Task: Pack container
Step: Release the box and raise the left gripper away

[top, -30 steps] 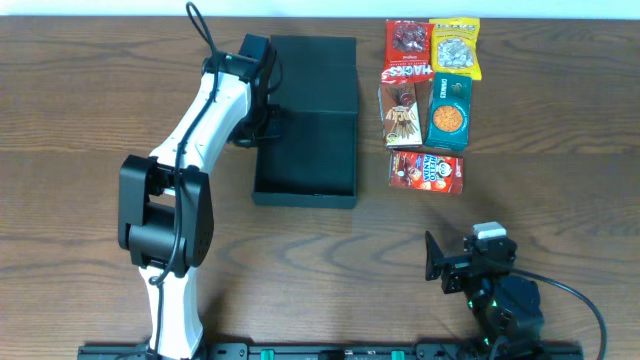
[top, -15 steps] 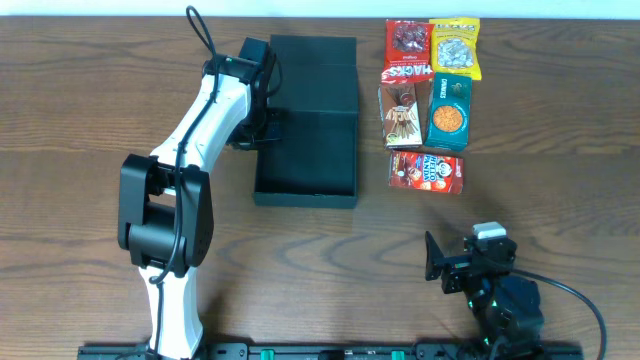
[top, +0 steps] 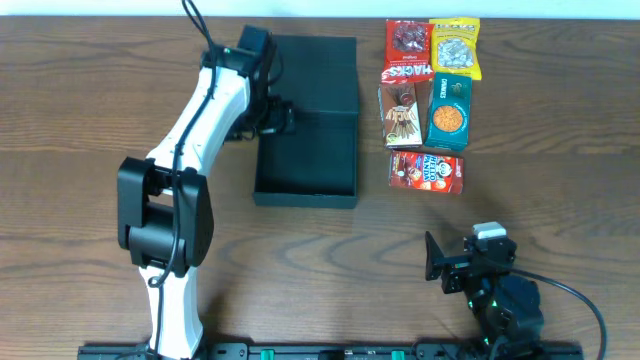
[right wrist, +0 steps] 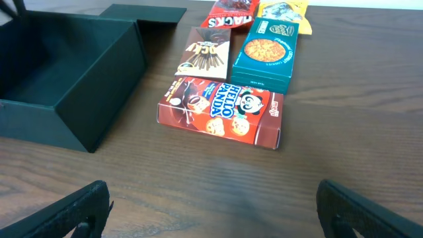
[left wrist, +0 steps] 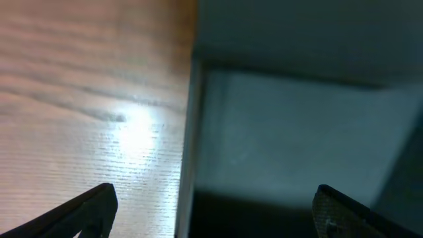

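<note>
The right gripper (right wrist: 211, 205) hangs spread, holding nothing, low over the brown wooden table (top: 560, 180). Beyond it, mid-table, lies the matte dark green-black rectangular cardboard container (top: 306, 150), its long axis running near to far and its flap lid laid back at the far end. Colourful snack packets (top: 425, 172) sit near its right edge. The left gripper (left wrist: 215, 201), jaws wide and gripping nothing, straddles its left wall.

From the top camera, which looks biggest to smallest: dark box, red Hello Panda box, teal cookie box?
1. Largest: dark green-black cardboard box.
2. Then teal cookie box and red Hello Panda box, too alike to rank.
</note>
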Available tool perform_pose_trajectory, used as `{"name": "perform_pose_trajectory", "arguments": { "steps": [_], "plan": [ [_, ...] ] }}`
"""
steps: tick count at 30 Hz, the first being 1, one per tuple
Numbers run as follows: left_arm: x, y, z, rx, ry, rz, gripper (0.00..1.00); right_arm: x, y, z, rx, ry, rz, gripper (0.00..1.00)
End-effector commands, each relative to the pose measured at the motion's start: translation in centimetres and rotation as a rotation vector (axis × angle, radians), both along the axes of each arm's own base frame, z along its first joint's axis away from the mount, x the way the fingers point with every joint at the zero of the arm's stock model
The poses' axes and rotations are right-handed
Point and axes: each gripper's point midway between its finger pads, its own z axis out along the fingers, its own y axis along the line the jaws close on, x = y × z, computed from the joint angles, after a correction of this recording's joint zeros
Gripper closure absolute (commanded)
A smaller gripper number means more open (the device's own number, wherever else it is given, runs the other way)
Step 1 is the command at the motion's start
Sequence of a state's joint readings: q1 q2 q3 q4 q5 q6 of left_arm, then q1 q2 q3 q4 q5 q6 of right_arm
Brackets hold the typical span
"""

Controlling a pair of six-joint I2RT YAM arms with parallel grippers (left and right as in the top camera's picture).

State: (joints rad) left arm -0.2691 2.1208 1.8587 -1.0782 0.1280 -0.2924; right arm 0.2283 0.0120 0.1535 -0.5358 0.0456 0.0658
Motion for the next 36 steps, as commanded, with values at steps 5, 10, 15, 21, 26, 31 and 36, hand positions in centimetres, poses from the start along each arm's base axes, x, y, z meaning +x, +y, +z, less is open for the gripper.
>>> {"name": "perform_pose_trajectory", "arguments": {
  "steps": [5,10,15,21,26,31,36],
  "plan": [
    [3.3,0.5,5.9,-0.036,-0.143,0.019,0.05,0.0,-0.3,-0.3,-0.019,0.002,-0.009,0.01],
    [5.6,1.8,8.8,-0.05,-0.247,0.043,0.05,0.2,-0.2,0.2,-0.014,-0.02,-0.009,0.01],
    [7.2,3.6,9.5,-0.055,-0.302,0.083,0.05,1.0,0.4,3.0,0.025,-0.135,0.012,0.01],
    [8.7,5.1,10.2,-0.061,-0.358,0.115,0.05,1.1,3.2,8.4,0.148,-0.335,0.156,0.01],
    [10.8,5.7,11.4,-0.074,-0.454,0.129,0.05,0.1,5.4,9.6,0.322,-0.321,0.273,0.01],
    [12.3,5.3,12.6,-0.111,-0.527,0.12,0.05,-0.1,5.6,11.4,0.418,-0.36,0.281,0.01],
    [12.7,5.0,13.0,-0.125,-0.548,0.115,0.05,0.4,2.7,15.8,0.427,-0.568,0.14,0.01]
  ]
}}
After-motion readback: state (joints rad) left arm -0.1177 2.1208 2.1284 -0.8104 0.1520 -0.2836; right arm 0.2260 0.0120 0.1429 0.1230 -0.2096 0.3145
